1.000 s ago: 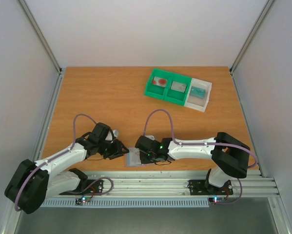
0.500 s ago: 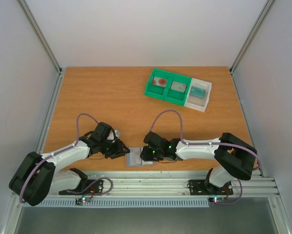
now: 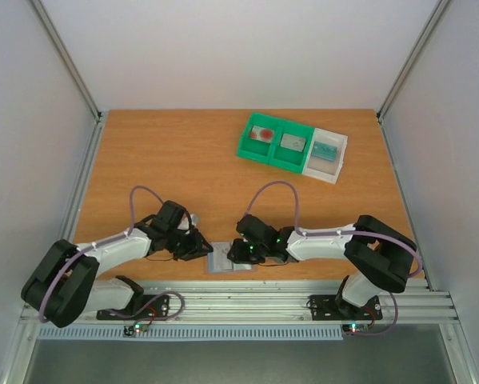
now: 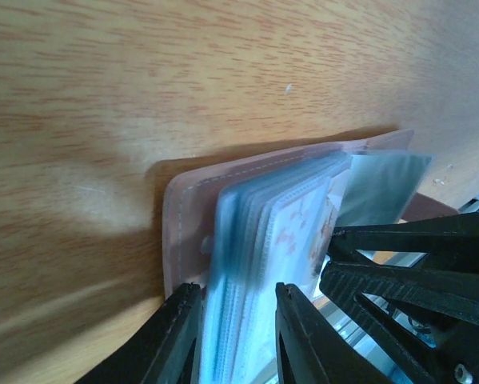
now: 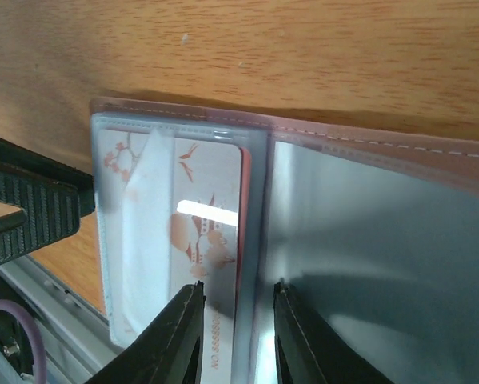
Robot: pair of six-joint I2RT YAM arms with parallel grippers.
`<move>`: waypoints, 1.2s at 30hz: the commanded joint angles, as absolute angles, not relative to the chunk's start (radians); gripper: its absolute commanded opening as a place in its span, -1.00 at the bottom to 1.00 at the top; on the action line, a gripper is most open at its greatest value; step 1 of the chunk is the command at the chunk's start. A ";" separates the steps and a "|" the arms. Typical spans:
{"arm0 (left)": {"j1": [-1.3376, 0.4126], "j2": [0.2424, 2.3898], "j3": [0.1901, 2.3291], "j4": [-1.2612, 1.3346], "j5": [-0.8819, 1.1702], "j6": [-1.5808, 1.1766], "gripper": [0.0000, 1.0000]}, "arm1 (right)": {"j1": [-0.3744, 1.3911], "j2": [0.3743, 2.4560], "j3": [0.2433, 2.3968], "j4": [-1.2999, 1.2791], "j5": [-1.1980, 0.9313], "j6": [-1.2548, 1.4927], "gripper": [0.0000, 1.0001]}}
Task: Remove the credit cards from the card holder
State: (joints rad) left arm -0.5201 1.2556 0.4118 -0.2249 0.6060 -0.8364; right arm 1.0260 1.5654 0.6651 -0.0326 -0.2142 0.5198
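The card holder (image 3: 229,261) lies open near the table's front edge, pinkish cover down and clear sleeves up. My left gripper (image 4: 235,298) is closing on the stack of sleeves (image 4: 247,240) at its left end. A whitish card with an orange tree print (image 5: 199,216) sits in the top sleeve. My right gripper (image 5: 237,290) is open just above it, the card's right edge and the holder's crease between its fingertips. Other credit cards lie in the tray: one with a red blotch (image 3: 263,134), one greyish (image 3: 293,142).
The green and white compartment tray (image 3: 313,157) stands at the back right, with a teal card (image 3: 327,150) in its white part. The aluminium rail (image 3: 287,300) runs right below the holder. The right fingers (image 4: 415,268) crowd the left wrist view.
My left gripper has closed in on the holder's sleeves. My right gripper has shifted slightly over the holder and changed its opening a little.
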 commanded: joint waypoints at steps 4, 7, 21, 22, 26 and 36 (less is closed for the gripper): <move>-0.515 1.297 0.430 -0.204 0.585 -0.794 -0.52 | 1.014 1.624 0.691 -0.009 -0.238 0.524 -0.54; -0.515 1.306 0.429 -0.210 0.571 -0.786 -0.53 | 1.014 1.620 0.684 -0.008 -0.235 0.524 -0.63; -0.515 1.347 0.440 -0.221 0.537 -0.767 -0.52 | 1.011 1.548 0.631 -0.032 -0.191 0.521 -0.87; -0.515 1.346 0.439 -0.221 0.537 -0.768 -0.52 | 1.011 1.547 0.629 -0.030 -0.192 0.522 -0.87; -0.515 1.344 0.442 -0.226 0.540 -0.769 -0.52 | 1.010 1.558 0.625 -0.003 -0.221 0.529 -0.76; -0.515 1.337 0.461 -0.258 0.533 -0.759 -0.52 | 0.987 1.597 0.616 0.088 -0.270 0.542 -0.69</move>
